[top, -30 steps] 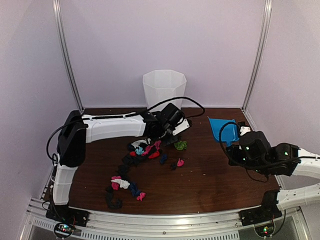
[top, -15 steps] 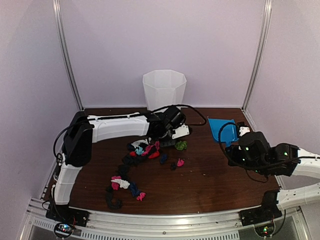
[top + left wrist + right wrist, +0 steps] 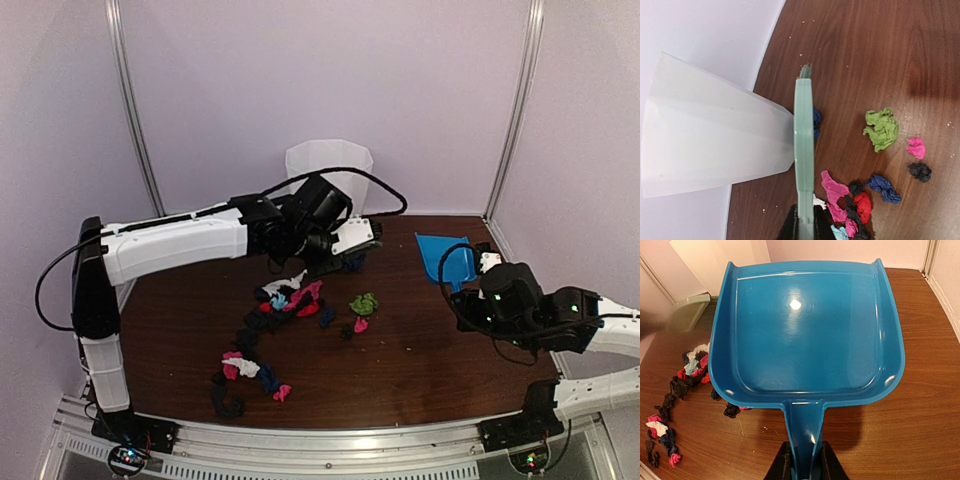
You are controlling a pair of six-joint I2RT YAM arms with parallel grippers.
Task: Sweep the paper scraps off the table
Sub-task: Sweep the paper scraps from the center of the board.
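Gripping blue dustpan (image 3: pixel 805 330) handle with right gripper (image 3: pixel 803 465), brush (image 3: pixel 803 140) with left gripper (image 3: pixel 802 229). Noted paper scraps (image 3: pixel 290 300) on table (image 3: pixel 430 350), left of dustpan.

Even overhead light — a glare spot on the dustpan (image 3: pixel 805 335); the brush (image 3: pixel 687 314) at left is blurred.

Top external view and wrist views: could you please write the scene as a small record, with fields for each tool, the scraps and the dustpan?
left tool: shut on the brush
right tool: shut on the handle of the dustpan
dustpan content: empty
paper scraps: scattered on the table, to the left of the dustpan
bin: white, by the far wall
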